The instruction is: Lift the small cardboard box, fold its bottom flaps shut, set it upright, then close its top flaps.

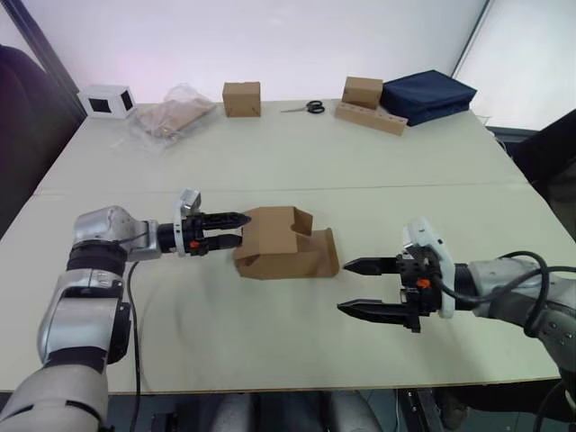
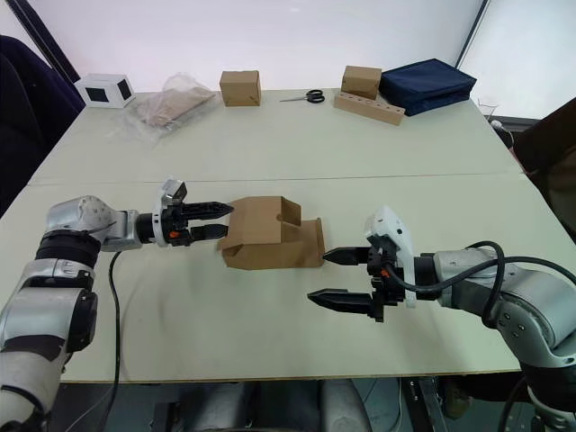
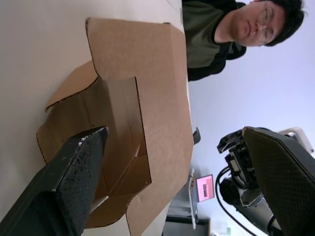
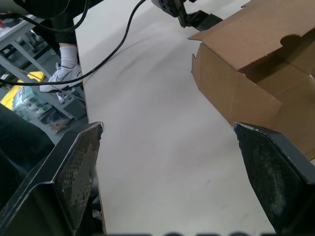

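The box (image 1: 283, 245) lies on its side near the middle of the tabletop (image 1: 297, 162), not yet lifted, its flaps loose and its open cavity facing toward the robot's left. Its long axis runs across the robot, left to right, so each short end faces one arm. The left pincer (image 1: 227, 229) sits level with the box at its left end, fingers fully open, tips touching or just short of the cardboard; the left wrist view looks straight into the open flaps between those fingers. The right pincer (image 1: 364, 288) hangs low over the tabletop, fingers spread wide, near the box's right end but clearly apart from it and closer to the robot. The left arm is the nearer one, so my judgement is that the lift starts there, with the right pincer needing to travel forward and inward to meet the far end before both can raise the box.
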### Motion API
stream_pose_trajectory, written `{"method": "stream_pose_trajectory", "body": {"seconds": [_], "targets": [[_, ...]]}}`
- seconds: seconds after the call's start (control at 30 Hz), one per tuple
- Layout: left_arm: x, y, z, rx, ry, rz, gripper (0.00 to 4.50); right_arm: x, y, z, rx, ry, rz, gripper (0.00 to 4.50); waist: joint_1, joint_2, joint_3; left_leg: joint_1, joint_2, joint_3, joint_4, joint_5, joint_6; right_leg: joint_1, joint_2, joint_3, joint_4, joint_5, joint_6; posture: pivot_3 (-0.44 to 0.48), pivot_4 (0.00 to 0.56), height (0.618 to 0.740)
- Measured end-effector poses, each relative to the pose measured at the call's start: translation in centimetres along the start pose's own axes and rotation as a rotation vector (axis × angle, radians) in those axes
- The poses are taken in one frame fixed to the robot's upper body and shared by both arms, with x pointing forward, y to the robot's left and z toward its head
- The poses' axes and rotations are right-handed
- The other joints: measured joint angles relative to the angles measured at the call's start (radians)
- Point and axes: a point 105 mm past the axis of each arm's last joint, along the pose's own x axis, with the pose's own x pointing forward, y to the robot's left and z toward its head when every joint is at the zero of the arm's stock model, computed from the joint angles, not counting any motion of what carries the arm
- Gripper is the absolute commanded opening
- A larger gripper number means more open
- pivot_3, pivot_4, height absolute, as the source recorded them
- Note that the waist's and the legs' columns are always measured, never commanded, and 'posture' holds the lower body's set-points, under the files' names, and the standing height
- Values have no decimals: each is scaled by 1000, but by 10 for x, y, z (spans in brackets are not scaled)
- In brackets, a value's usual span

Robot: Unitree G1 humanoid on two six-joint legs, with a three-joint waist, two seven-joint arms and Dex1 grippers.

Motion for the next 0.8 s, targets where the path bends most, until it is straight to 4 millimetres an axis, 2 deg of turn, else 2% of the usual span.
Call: {"method": "stream_pose_trajectory", "body": {"seconds": [0.17, 0.3, 0.53, 0.73, 0.8], "targets": [[8, 2, -2, -13, 12, -16, 4496, 1, -1, -3, 19, -4, -17, 4474, 2, 0, 0, 0, 0, 0, 1, 0, 0, 0, 0, 0, 0, 0, 0, 0, 150, 740], [21, 3, -5, -18, 29, -39, 4496, 2, -2, -3, 23, -10, -24, 4474, 2, 0, 0, 0, 0, 0, 1, 0, 0, 0, 0, 0, 0, 0, 0, 0, 150, 740], [35, 3, -2, 0, 28, -50, 4496, 2, -2, -7, 36, -7, -30, 4474, 1, 0, 0, 0, 0, 0, 1, 0, 0, 0, 0, 0, 0, 0, 0, 0, 150, 740], [38, 4, -1, 11, 26, -61, 4496, 2, -2, -9, 43, -6, -37, 4474, 0, 0, 0, 0, 0, 0, 1, 0, 0, 0, 0, 0, 1, 0, 0, 0, 150, 740], [40, 3, -2, 13, 32, -69, 4006, 3, -2, -9, 45, -10, -40, 4500, 1, 0, 0, 0, 0, 0, 1, 0, 0, 0, 0, 0, 1, 0, 0, 0, 150, 740]]}}
